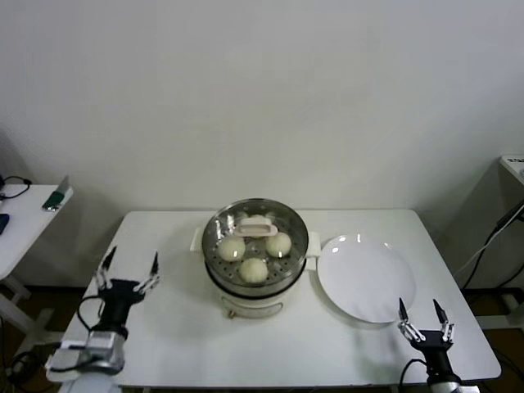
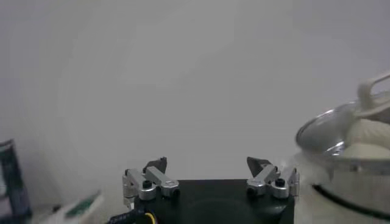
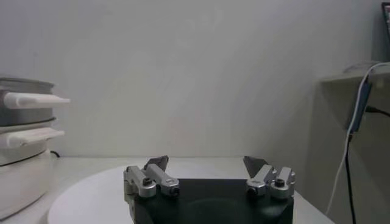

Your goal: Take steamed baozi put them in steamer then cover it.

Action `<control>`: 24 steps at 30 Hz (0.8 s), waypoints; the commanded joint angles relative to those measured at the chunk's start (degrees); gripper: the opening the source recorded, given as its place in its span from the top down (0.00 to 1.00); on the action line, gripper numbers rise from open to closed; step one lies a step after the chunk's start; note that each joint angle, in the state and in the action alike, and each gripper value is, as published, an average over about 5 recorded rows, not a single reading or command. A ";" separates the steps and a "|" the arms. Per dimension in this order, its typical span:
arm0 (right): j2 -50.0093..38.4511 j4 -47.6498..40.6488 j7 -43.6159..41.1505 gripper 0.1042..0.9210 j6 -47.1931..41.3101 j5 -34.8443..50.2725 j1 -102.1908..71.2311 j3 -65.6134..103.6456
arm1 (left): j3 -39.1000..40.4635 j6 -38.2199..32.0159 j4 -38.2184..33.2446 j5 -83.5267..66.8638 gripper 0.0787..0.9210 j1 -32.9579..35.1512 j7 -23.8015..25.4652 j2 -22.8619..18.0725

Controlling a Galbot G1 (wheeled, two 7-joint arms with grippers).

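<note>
A: Baozi (image 1: 255, 268) sit inside the steamer (image 1: 255, 288) at mid-desk, and the cover (image 1: 255, 228) rests on top. Both tools look spread and hold nothing: the left tool (image 1: 128, 273) near the desk's left edge, the right tool (image 1: 424, 321) by the front right corner, beside the white plate (image 1: 365, 277).

B: What could still go wrong?

A: In my judgement, the cover may sit slightly off the rim; a passing arm could then nudge it loose. The plate overhangs nothing, but the right tool is close enough to clip it.

B: What is unclear?

A: Three buns show plainly; a fourth is masked by the cover's handle and glare. The left wrist view cuts the steamer off.
</note>
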 commanded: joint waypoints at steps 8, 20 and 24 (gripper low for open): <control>0.06 0.05 -0.84 0.12 0.50 -1.23 -0.20 -0.57 | -0.73 -21.31 13.50 -12.66 0.12 9.13 -2.75 -0.87; -0.75 0.13 -0.80 0.12 0.70 0.19 -0.33 -0.42 | 0.12 -21.04 12.90 -12.59 0.12 9.22 -1.82 -1.18; -0.81 0.16 -0.80 0.12 0.81 0.26 -0.39 -0.40 | 0.42 -20.93 12.95 -12.44 0.12 9.14 -1.69 -1.21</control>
